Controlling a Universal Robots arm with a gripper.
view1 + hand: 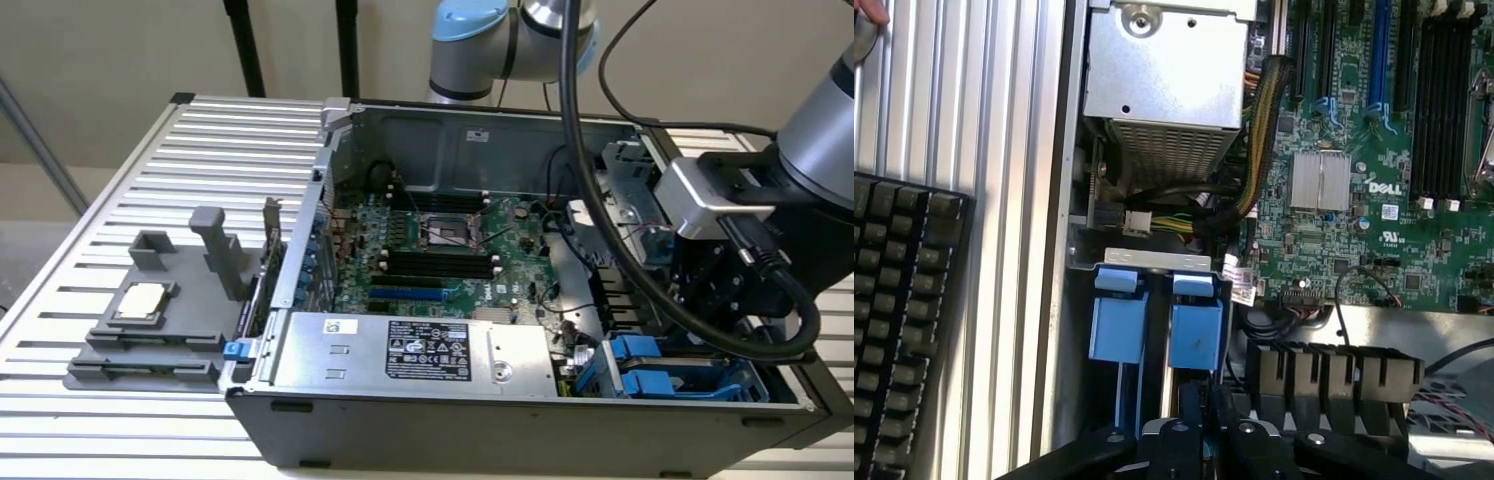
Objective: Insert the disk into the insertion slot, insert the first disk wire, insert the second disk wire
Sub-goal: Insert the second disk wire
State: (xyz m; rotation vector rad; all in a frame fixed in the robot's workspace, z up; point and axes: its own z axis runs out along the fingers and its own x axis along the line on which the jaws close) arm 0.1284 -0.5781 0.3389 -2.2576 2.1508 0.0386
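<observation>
The claw (1204,425) hangs low over the drive cage (1154,262) in a corner of the open computer case (534,425); its black fingers (1189,410) are nearly shut, most likely on something thin, and a bit of blue shows between them. Two blue plastic carriers (1192,325) sit side by side in the insertion slot (1154,400), close under the claw; I cannot tell if the disk is in one. A disk like this is likely heavy for its size, hard and stiff, with smooth slippery metal; the blue plastic frame looks like the safest place to hold. The cage is thin grey metal; the board (1354,200) is green and bumpy; bendy black wires (1254,130) loop nearby.
</observation>
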